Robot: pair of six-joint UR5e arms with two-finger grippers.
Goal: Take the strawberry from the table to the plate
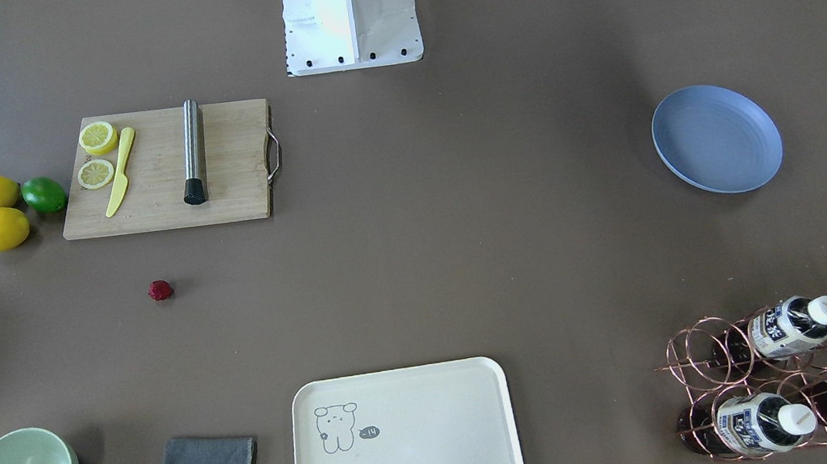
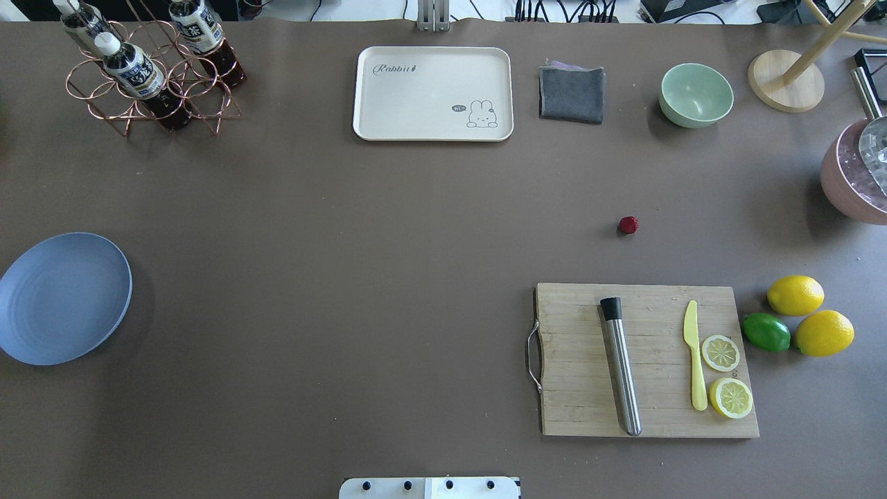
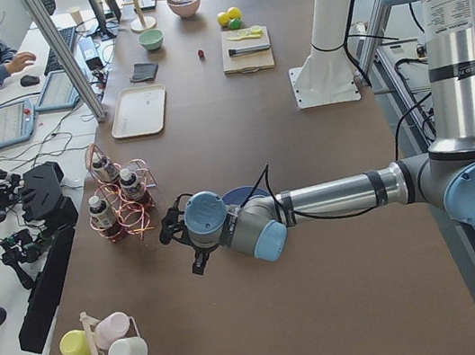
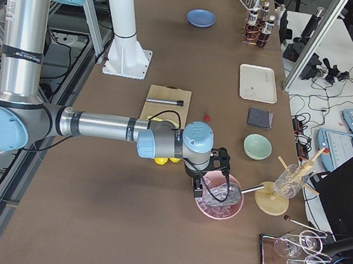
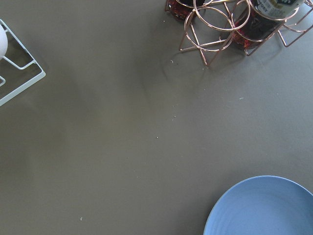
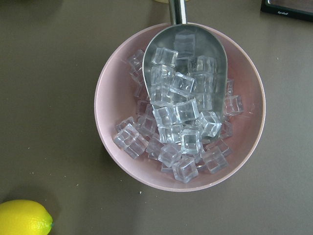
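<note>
On the tabletop [image 2: 346,277], twelve o'clock of the cutting board [image 2: 575,346], the strawberry [image 2: 628,224] is lying untouched, the plate [image 2: 62,298] far off at nine. The right pincer [image 4: 212,184] is hovering over the ice bowl [image 6: 105,98], needing to approach first; it, like the left pincer, is fully open.
</note>
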